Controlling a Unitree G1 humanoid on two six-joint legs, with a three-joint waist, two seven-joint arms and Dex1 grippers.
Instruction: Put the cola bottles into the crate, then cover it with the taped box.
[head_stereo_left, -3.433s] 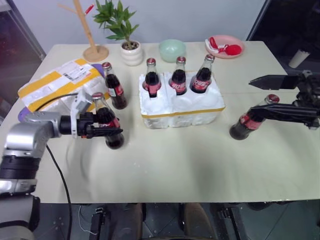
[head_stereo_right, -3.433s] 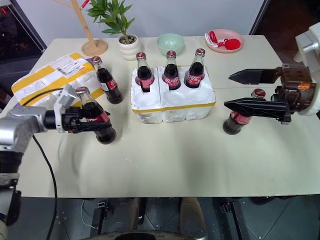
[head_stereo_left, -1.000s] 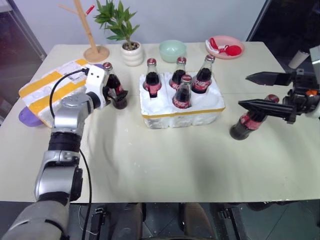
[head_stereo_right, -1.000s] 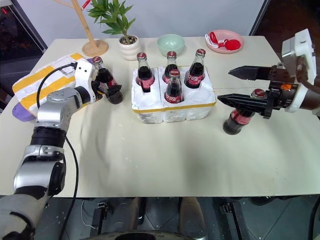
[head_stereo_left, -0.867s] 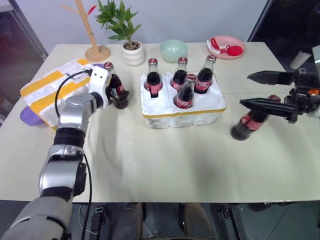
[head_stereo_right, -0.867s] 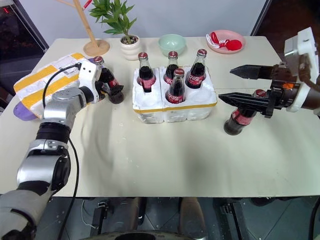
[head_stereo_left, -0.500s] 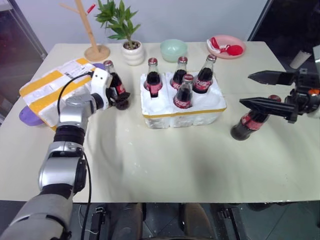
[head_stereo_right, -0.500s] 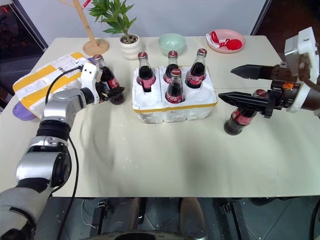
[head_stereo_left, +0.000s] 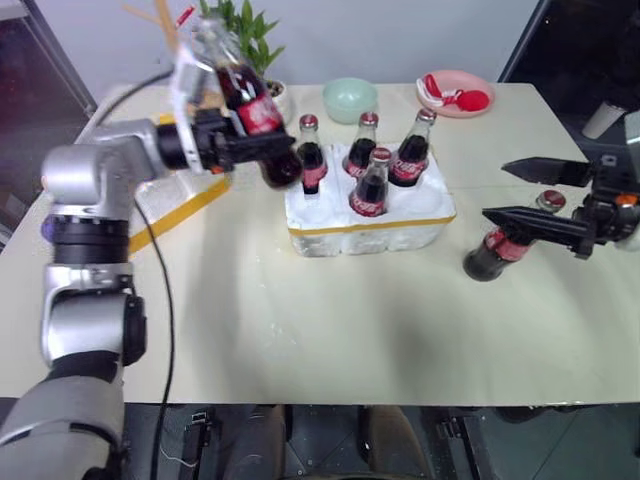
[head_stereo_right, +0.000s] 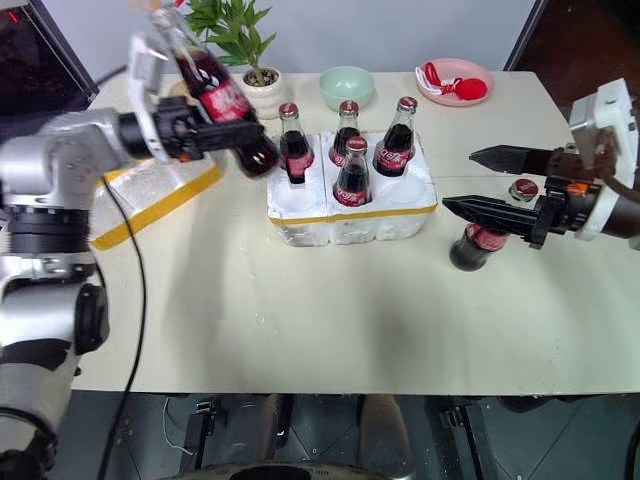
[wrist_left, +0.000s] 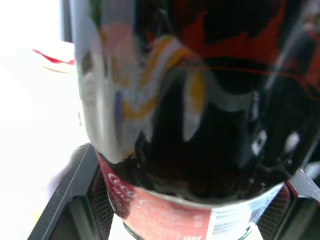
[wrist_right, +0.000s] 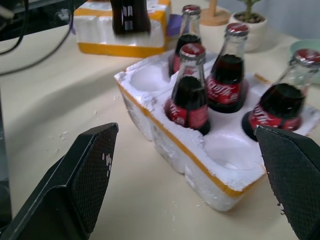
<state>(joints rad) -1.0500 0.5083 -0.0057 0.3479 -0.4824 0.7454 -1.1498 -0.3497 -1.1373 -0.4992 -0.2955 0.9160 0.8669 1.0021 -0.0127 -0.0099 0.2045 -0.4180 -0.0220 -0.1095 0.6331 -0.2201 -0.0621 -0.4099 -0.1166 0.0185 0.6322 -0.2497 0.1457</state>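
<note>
Glass, slick and heavy: small dark cola bottle with red label (head_stereo_left: 250, 105) clamped mid-body in my left gripper (head_stereo_left: 262, 150); right gripper (head_stereo_right: 478, 184) gapes beside another.

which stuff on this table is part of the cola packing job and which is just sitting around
Part of the job:
- held bottle, in the left gripper
- four bottles in the crate, e.g. front one
- bottle on the table below the open right gripper fingers
- taped box

Lying about:
- potted plant
- green bowl
- pink plate
- wooden stand
</note>
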